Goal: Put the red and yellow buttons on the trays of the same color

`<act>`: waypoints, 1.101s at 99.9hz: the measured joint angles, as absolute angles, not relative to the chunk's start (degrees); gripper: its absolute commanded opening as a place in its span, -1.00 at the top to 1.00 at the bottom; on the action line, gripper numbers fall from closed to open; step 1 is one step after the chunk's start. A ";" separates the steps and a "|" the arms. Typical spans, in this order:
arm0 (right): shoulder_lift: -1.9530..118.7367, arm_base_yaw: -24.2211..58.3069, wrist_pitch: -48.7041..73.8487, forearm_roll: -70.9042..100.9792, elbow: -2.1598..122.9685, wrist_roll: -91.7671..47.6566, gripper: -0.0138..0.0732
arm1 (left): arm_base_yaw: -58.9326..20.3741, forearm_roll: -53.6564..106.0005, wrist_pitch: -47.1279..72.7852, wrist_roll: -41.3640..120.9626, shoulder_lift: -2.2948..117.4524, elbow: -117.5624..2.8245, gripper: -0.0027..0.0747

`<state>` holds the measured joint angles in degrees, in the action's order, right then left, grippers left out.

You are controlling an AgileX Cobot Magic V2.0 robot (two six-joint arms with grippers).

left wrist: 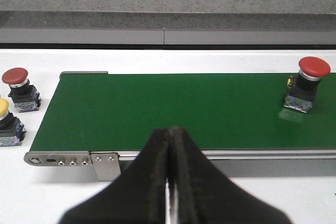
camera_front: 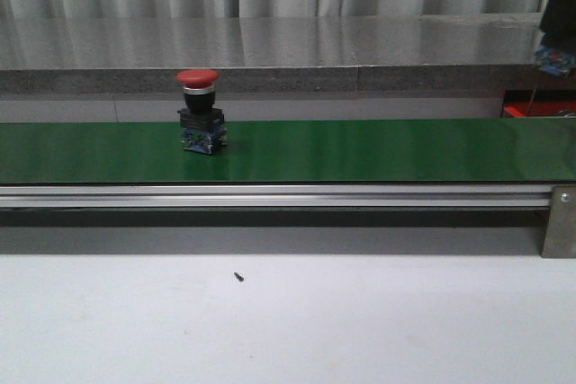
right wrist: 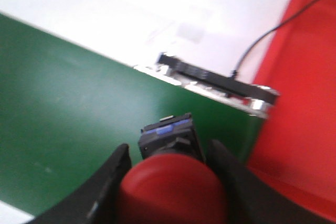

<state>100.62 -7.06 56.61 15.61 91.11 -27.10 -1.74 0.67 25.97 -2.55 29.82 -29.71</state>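
One red button stands on the green belt while the right arm holds another near the red tray.

On the green conveyor belt (camera_front: 360, 150) a red button (camera_front: 199, 111) stands upright, toward the left in the front view, with nothing close around it. The right gripper (right wrist: 168, 182) has its fingers (right wrist: 107, 182) closed around a second red button (right wrist: 170, 184), held over the belt end, just beside the red tray (right wrist: 304, 103); a black cable (right wrist: 268, 35) runs over that tray. The left gripper (left wrist: 170, 145) hovers at the near edge of the belt, its fingers pressed together and holding nothing. Beyond the belt's other end, on the white surface (left wrist: 31, 61), wait one more red button (left wrist: 20, 88) and a yellow button (left wrist: 7, 124), close together.
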 measured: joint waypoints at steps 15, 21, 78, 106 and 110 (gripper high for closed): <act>105.72 -12.61 56.84 14.83 95.91 -26.98 0.20 | -1.74 0.67 25.97 -2.55 29.82 -29.71 0.98; 108.50 -14.20 56.95 14.68 97.56 -26.98 0.20 | -1.74 0.67 25.97 -2.55 29.82 -29.71 0.98; 124.27 -16.63 56.73 12.33 104.72 -25.91 0.20 | -1.74 0.67 25.97 -2.55 29.82 -29.71 0.98; 125.72 -16.63 56.41 10.52 104.85 -24.83 0.09 | -1.74 0.67 25.97 -2.55 29.82 -29.71 0.98; 125.87 -16.63 56.31 10.52 105.06 -24.83 -0.01 | -1.74 0.67 25.97 -2.55 29.82 -29.71 0.98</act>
<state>125.87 -16.63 56.31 10.52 105.06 -24.83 -1.74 0.67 25.97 -2.55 29.82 -29.71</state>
